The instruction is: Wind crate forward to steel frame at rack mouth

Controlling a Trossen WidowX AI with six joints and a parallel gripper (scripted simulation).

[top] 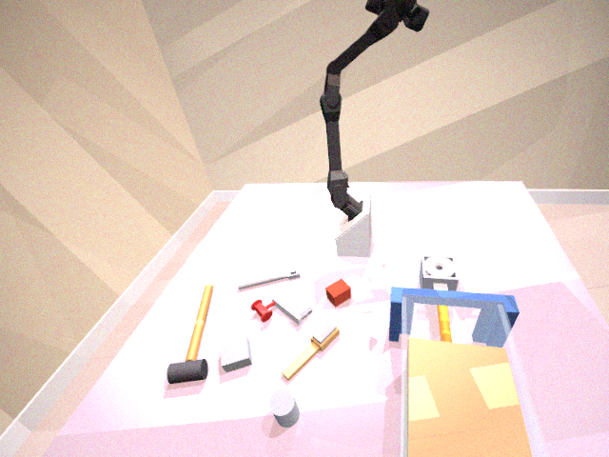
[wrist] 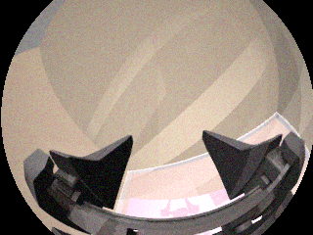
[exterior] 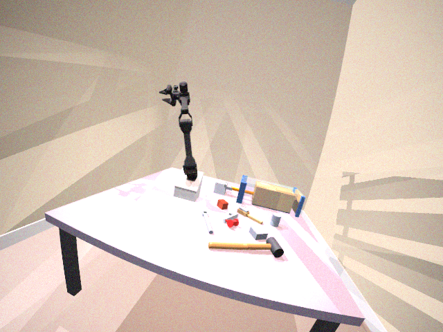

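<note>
My gripper (exterior: 161,96) (wrist: 167,137) is open and empty, high above the bench and away from the tools. The tan crate (top: 461,423) (exterior: 271,197) sits flat inside the clear-panelled cubby. A gap separates its front from the blue frame (top: 457,296) (exterior: 241,189) at the mouth. A yellow strap (top: 443,319) (exterior: 246,191) runs from the crate towards the grey winch (top: 439,275) (exterior: 220,187), whose round top hole is empty. A cranked grey bar (top: 290,310) lies beside a red knob (top: 263,310) (exterior: 232,223); together they look like the winch handle, but its square key is unclear.
A grey wrench-like bar (top: 267,281) (exterior: 208,222), red block (top: 338,292) (exterior: 222,204), wooden-handled tool (top: 302,360) (exterior: 255,218), grey block (top: 236,355) (exterior: 258,232), grey cylinder (top: 284,408) (exterior: 275,220) and black-headed mallet (top: 187,370) (exterior: 275,247) lie around the handle. The arm's pale base block (top: 355,241) (exterior: 186,191) stands behind.
</note>
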